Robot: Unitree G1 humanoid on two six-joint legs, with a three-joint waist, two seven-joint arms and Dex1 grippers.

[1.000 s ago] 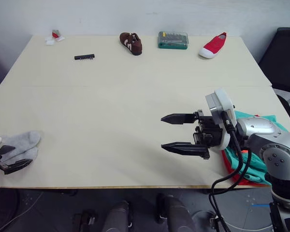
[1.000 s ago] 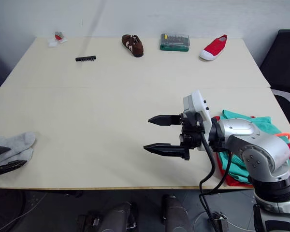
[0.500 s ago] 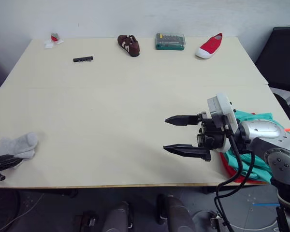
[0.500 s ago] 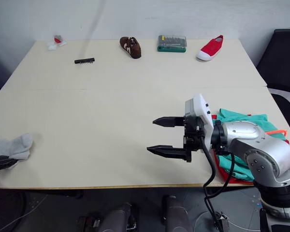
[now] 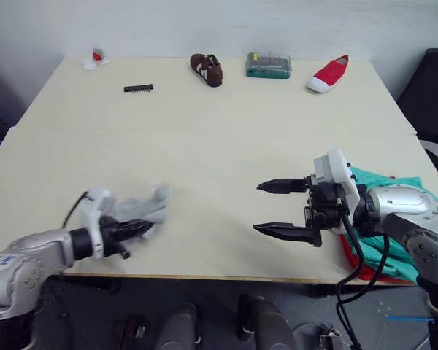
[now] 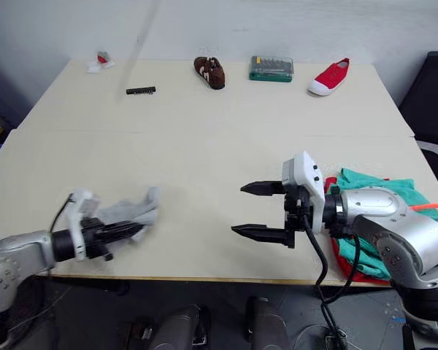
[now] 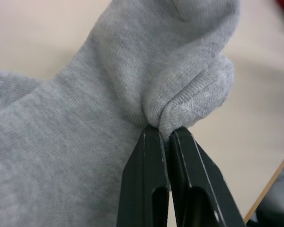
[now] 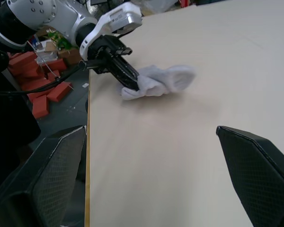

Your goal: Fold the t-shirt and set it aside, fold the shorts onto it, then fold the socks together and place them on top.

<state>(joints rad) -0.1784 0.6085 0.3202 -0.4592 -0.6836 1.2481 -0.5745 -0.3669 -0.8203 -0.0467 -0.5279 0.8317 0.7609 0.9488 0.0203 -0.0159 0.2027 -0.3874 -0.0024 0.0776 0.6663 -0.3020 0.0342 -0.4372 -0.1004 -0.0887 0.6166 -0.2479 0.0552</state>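
Socks (image 6: 128, 211), both light grey and bunched together, hang from the left hand (image 6: 128, 231), whose two black fingers are pressed tight on a fold of the knit near the front left part of the worktop (image 6: 204, 131); the left wrist view shows the cloth pinched right between the fingertips. Across from it, the right hand (image 6: 259, 211) hovers over the middle of the worktop with its fingers spread wide and nothing between them, pointing toward the socks. At the right front edge lies the pile: the teal shorts (image 6: 376, 189) sit on top of the red t-shirt (image 5: 354, 262), of which just a strip shows underneath, and an orange drawstring (image 6: 429, 208) pokes out at the far side. Judging from that, the first two garments look folded and stacked, so the last stage is in hand. What seems left is folding the socks neatly together and carrying them over to rest on the shorts.
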